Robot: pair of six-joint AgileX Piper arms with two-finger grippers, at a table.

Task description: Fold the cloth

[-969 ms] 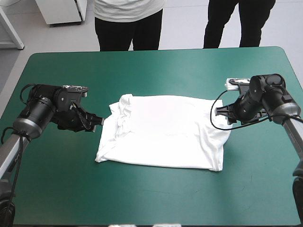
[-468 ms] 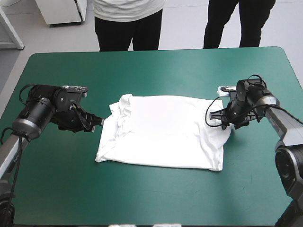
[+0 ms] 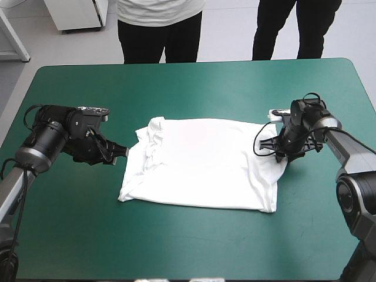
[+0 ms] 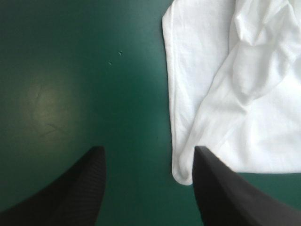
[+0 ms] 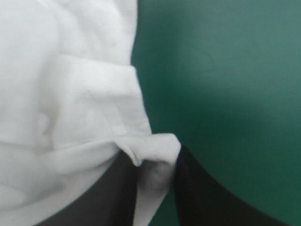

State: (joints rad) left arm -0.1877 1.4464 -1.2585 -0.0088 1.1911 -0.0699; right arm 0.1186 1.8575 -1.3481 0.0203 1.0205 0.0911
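We see a white, short-sleeved T-shirt [image 3: 202, 161] lying in the middle of a teal-green tabletop [image 3: 194, 82]. It is laid out as a rough rectangle. The cloth is smooth across its middle, and it is bunched into soft folds along its left edge.

The left pincer [image 3: 120, 152] is held high over the tabletop, just beside the left edge of the T-shirt. Its two black fingers [image 4: 70, 188] stand wide apart and hold nothing. In the left wrist view, a rounded fold at the shirt's edge is seen through the gap between them. The fold looks close to one finger, but it lies well below it. The rest of the gap shows bare teal-green surface.

The right pincer [image 3: 275, 151] is at the right edge of the T-shirt, near its far right corner. In the right wrist view, its fingers are drawn almost together and pinch a small raised fold of white cloth. To one side of that fold the shirt spreads out in gentle wrinkles. To the other side we see only the tabletop.

The two pincers are well apart, with the T-shirt lying between them.
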